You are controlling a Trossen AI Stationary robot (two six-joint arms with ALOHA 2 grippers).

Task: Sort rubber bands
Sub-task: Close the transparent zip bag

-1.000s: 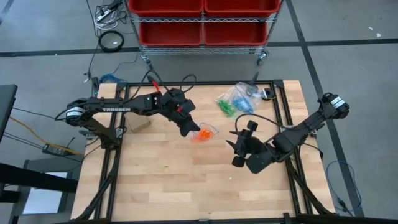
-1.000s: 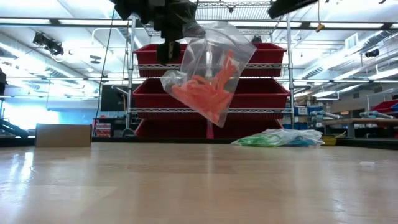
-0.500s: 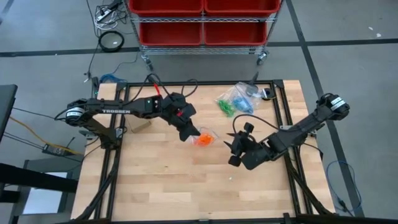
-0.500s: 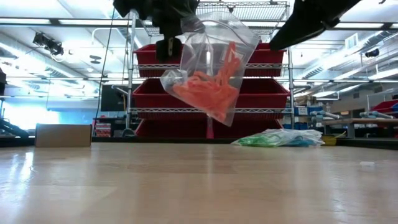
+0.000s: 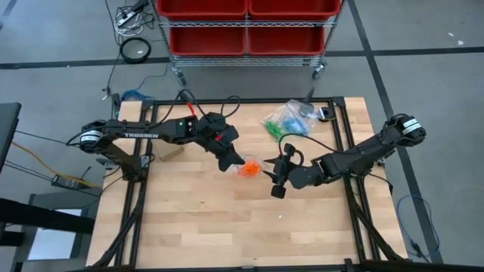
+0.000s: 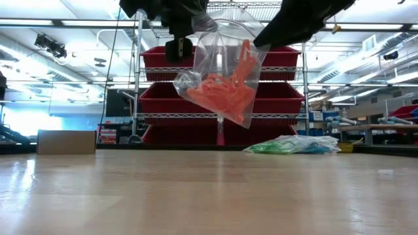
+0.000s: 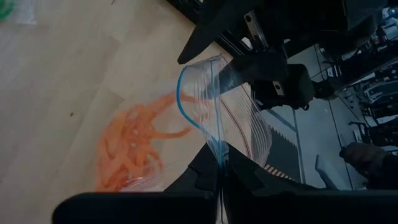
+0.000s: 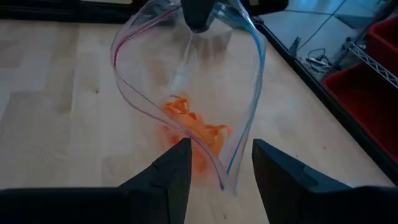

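The bare wooden table (image 6: pixel 196 196) fills the front of the low view, with nothing lying on its near part. Above the middle of it hangs a clear bag (image 6: pixel 222 68), held up off the wood. Orange bands (image 6: pixel 222 91) sit bunched in the bag's lower end, and a few strands reach up along one side.

The left gripper (image 5: pixel 227 157) is clamped shut on one edge of the bag's mouth. In the left wrist view its fingers (image 7: pixel 211 177) pinch the blue-edged rim, and the mouth gapes wide beyond them.

The right gripper (image 5: pixel 275 175) is just beside the bag, on its right side in the high view. Its fingers (image 8: pixel 171 171) stand apart, one on each side of the bag's near rim. In the right wrist view the rim lies in the gap between them, and whether they touch the plastic cannot be told. The orange bands (image 8: pixel 193 127) show through the plastic past the fingers.

Farther back, near the table's far right corner, lies a heap of bags (image 5: pixel 286 121) holding green and blue bands. It is well apart from both grippers. A small cardboard box (image 6: pixel 66 141) stands at the far left edge. Behind the table stands a wire rack with red bins (image 6: pixel 222 98).
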